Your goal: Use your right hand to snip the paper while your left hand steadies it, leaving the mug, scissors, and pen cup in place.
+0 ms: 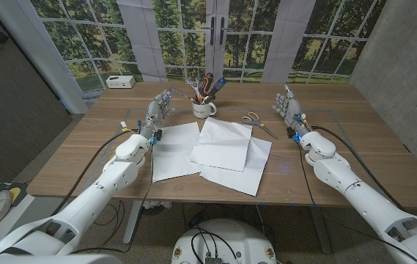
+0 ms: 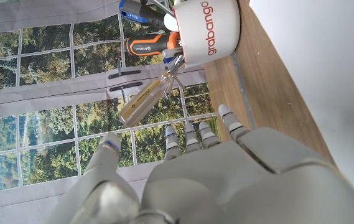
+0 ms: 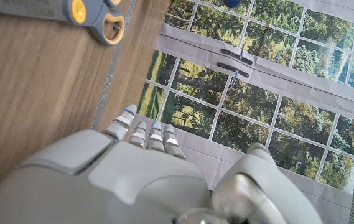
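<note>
I am looking down at the wooden bench (image 1: 325, 158), where several white paper sheets (image 1: 215, 150) are lying overlapped in the middle, with one folded sheet on top. My left robot hand (image 1: 157, 110) is standing at the far left of the sheets, just beside the left sheet's far corner, fingers apart and reaching away from me, holding nothing. My right robot hand (image 1: 287, 106) is waiting well to the right of the paper, fingers likewise apart and gripping nothing. The scissors (image 1: 255, 120), with yellow and grey handles, are lying on the bench between the paper's far right corner and the right robot hand, touched by neither. Past the paper's far edge the white mug (image 1: 204, 108) is standing upright, serving as a pen cup stuffed with tools (image 1: 208, 86); in the left wrist view I am reading orange lettering on the mug (image 2: 209, 28) and seeing screwdriver handles (image 2: 149, 43) sticking out of it. Further back on the left, a small white box (image 1: 121, 81) is sitting by the window wall.
</note>
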Tool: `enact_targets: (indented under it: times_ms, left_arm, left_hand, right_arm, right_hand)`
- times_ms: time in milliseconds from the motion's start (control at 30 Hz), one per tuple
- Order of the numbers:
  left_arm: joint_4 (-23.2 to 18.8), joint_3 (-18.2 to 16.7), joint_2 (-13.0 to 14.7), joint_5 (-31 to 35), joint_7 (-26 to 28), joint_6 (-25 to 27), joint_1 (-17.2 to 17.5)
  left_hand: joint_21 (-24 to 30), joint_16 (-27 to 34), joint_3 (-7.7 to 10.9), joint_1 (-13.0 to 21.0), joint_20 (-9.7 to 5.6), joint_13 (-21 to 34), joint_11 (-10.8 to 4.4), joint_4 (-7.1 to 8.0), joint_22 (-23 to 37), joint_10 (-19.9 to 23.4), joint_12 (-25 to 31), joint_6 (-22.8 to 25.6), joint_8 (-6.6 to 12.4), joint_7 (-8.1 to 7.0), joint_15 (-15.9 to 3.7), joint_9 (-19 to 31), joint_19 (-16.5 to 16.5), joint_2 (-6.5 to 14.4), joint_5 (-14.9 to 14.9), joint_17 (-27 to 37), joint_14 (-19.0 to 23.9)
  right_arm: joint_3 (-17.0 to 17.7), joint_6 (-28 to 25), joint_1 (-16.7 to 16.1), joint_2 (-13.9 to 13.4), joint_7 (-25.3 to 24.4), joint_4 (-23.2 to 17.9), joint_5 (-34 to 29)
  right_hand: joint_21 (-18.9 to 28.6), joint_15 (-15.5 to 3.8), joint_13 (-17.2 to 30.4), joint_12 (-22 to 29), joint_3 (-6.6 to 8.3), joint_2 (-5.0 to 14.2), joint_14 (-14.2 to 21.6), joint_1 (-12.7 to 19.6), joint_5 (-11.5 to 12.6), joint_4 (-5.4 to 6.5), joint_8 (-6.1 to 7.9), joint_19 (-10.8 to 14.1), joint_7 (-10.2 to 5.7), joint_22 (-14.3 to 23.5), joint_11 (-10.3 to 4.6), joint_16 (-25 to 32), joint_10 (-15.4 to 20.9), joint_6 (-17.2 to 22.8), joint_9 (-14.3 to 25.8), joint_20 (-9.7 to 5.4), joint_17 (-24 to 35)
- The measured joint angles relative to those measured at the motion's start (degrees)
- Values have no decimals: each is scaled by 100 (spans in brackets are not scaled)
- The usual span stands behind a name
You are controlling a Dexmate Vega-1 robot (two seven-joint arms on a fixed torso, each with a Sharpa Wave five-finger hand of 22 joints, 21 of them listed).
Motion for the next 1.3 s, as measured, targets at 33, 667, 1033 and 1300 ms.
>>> enact_targets:
  times_ms: [33,667,1033,1300]
  left_arm:
    - [9,-3,-4,-13,-18,-3,0]
    - [-63,-15,64,122,38,-126,73]
    - [-94,-2,76,262,121,-321,151]
    - [-27,17,4,325,276,-343,151]
  left_hand:
    - [0,0,0,0,0,-2,0,0,0,0,0,10,0,-10,0,0,0,0,0,0,0]
    - [-28,0,0,0,1,-43,0,0,-1,1,0,84,-1,3,0,-1,1,0,0,14,0]
    - [-69,-1,0,31,30,-69,-1,0,-1,103,-29,157,-24,14,11,-2,31,31,0,27,13]
    - [-112,-1,0,30,8,-96,-1,0,-2,166,-39,238,-24,13,-12,-2,94,31,0,26,54]
  right_arm:
    - [-5,-11,3,0,7,-7,0]
    - [-57,-156,-12,-122,-74,-218,-123]
    - [-146,-365,-49,-277,-298,-468,-390]
    - [-159,-479,-95,-443,-457,-684,-583]
  right_hand:
    - [0,0,0,0,0,-2,0,1,0,0,0,0,0,0,0,0,0,0,0,0,0]
    - [22,-363,27,88,24,51,13,53,22,-24,0,8,-137,-1,-233,0,232,-51,-1,53,-1]
    - [22,-402,53,210,32,92,53,156,22,-79,0,-24,-166,-1,-289,45,576,-144,-1,84,-16]
    - [22,-574,92,258,106,182,137,305,22,-153,21,7,-175,-2,-335,49,766,-111,-2,115,-16]
